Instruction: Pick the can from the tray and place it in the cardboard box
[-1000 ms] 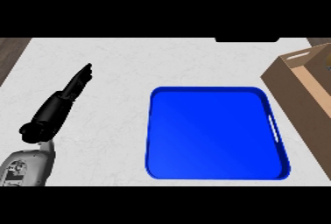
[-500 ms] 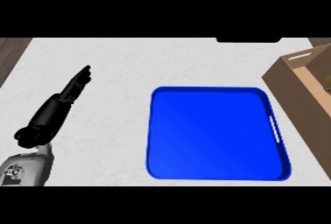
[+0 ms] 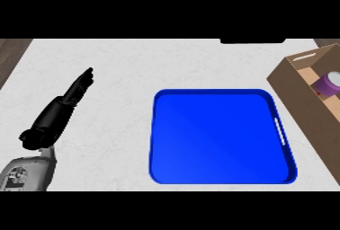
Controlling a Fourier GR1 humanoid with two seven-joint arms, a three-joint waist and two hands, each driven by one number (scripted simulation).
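Fingers (image 3: 81,85) of the left hand (image 3: 56,114) lie straight, holding nothing.
The blue tray (image 3: 222,177) is bare; what looks like the can (image 3: 327,83) sits in the cardboard box (image 3: 292,81).

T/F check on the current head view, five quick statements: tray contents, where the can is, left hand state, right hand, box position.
1. The blue tray holds the can. False: nothing lies in it.
2. The purple can sits inside the cardboard box. True.
3. The left hand has straight fingers and holds nothing. True.
4. The right hand is gripping the tray's handle. False: it shows in no view.
5. The box stands to the tray's left. False: it is at the right edge.
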